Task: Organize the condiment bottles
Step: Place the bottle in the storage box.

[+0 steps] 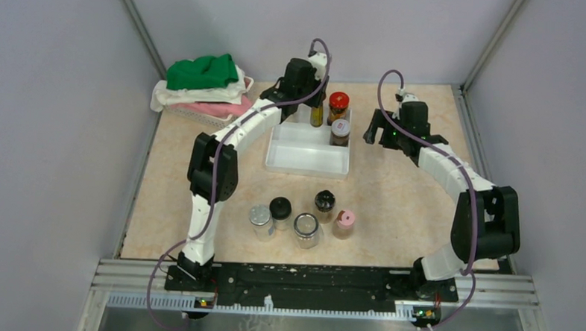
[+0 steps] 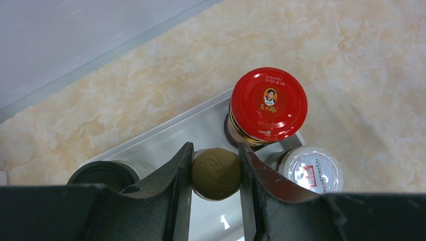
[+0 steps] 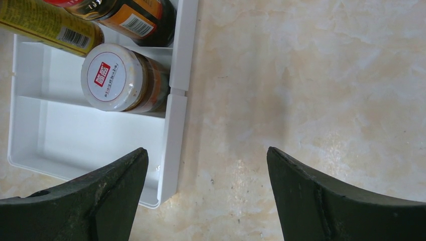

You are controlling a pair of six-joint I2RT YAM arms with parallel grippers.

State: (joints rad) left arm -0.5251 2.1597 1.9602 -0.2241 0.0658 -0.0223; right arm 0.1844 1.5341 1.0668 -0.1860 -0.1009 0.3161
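My left gripper (image 2: pixel 216 154) is shut on the olive cap of the slim amber bottle (image 2: pixel 216 175), which it holds just over the back of the white stepped tray (image 1: pixel 305 157). In the tray beside it are a red-capped jar (image 2: pixel 269 103), a white-red capped jar (image 2: pixel 311 169) and a black-capped jar (image 2: pixel 103 173). My right gripper (image 3: pixel 206 156) is open and empty above the table, just right of the tray (image 3: pixel 173 125). Several more jars stand in a loose row near the front: silver-capped (image 1: pixel 260 220), black-capped (image 1: pixel 280 208), wide silver-capped (image 1: pixel 306 229), black-capped (image 1: pixel 324 202) and pink-capped (image 1: pixel 344 222).
A basket of folded cloths with a green one on top (image 1: pixel 204 73) sits at the back left. Grey walls close in the table on the left, back and right. The left arm reaches over the tray's left side.
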